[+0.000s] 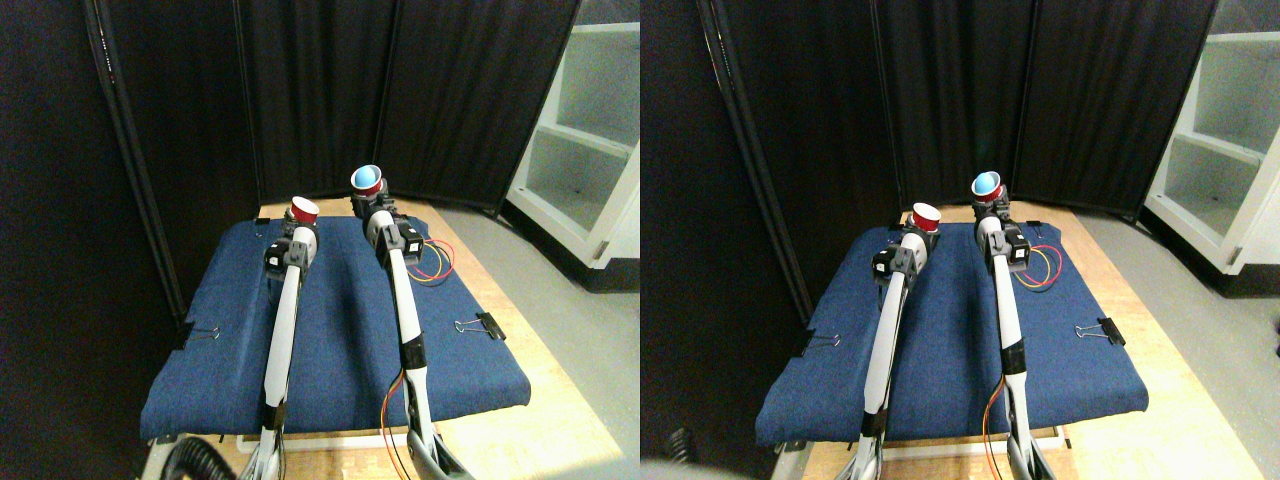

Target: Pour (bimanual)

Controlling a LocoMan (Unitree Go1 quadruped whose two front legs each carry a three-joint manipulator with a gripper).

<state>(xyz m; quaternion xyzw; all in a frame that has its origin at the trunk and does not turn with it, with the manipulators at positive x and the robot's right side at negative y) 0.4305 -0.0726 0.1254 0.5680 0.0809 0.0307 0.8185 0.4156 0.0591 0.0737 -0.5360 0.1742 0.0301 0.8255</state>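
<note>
A red cup (303,210) with a white rim sits at the end of my left manipulator, held by the left gripper (298,228) above the far left of the blue cloth (340,330). Another red cup (367,180), its mouth showing a pale blue inside, is raised higher and tilted toward the camera in my right gripper (372,203). The two cups are apart, the right one higher and further back. The jaws themselves are hidden behind the cups and wrist housings.
The blue cloth covers a wooden table (520,430) and is clipped with black binder clips (488,325). Black curtains (330,90) stand behind. A white shelf unit (590,140) is at the right. Loose red and yellow wires (437,262) hang by the right manipulator.
</note>
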